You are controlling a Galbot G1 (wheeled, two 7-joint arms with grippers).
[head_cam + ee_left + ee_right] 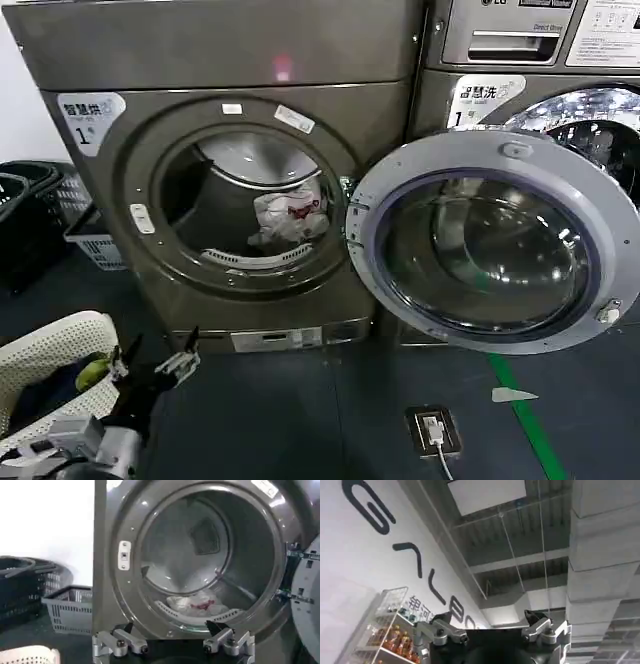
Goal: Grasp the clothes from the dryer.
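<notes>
The dryer (120,220) is the big bronze-grey machine with a "1" label, its round glass door (495,240) swung wide to the right. Inside the drum lie the clothes (290,215), a small white bundle with red patches, resting low toward the drum's right side. My left gripper (155,360) hovers open near the floor, below and left of the porthole, with nothing between its fingers. From the left wrist, the clothes (197,604) sit beyond the left gripper (171,628). My right gripper (487,617) is open and points up at the ceiling, holding nothing.
A second machine (540,70) stands right of the dryer, behind the open door. Grey and black baskets (85,235) sit on the left, a white basket (45,360) by my left arm. A power socket with a plugged-in cable (434,431) and green tape (520,410) lie on the floor.
</notes>
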